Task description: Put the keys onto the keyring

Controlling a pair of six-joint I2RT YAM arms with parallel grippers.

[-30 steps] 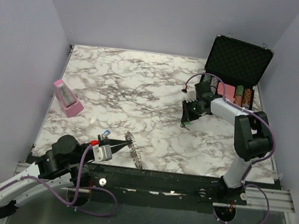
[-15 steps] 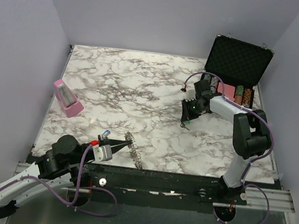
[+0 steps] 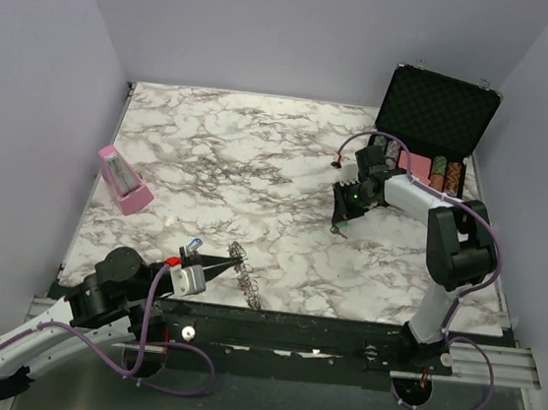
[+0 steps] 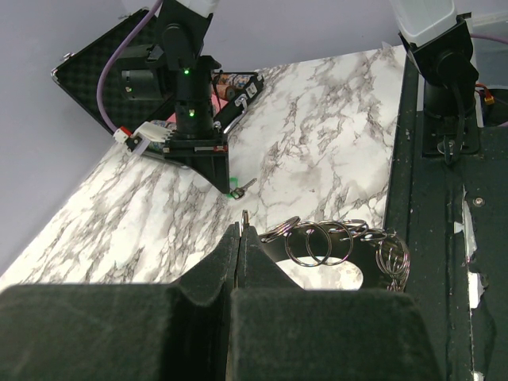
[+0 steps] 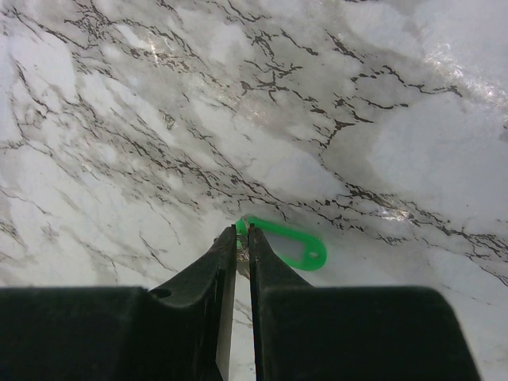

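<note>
On the left of the white and grey marble counter [image 3: 260, 154] we see a small pink box [image 3: 123, 180] lying well apart from everything else. Nothing stands between it and the arms.

Next, at the near edge, come the left arm's black fingers [image 4: 238, 242]. They are pressed tight together. The silvery metal keyring, made of many thin round loops in a row [image 4: 333, 242], hangs in the air from the tips of those fingers. They pinch it. It looks shiny and bumpy, like a little chain.

Farther right, the right arm's black fingers [image 5: 230, 244] point down at the counter and are squeezed on the little metal key with a green plastic head [image 5: 290, 242]. The green head is smooth and long with a hole in it, and it lies flat on the counter.

Behind that arm, an open black case [image 3: 433, 114] holds round striped chips [image 3: 441, 173]. Its lid stands up and looks bumpy inside.
</note>
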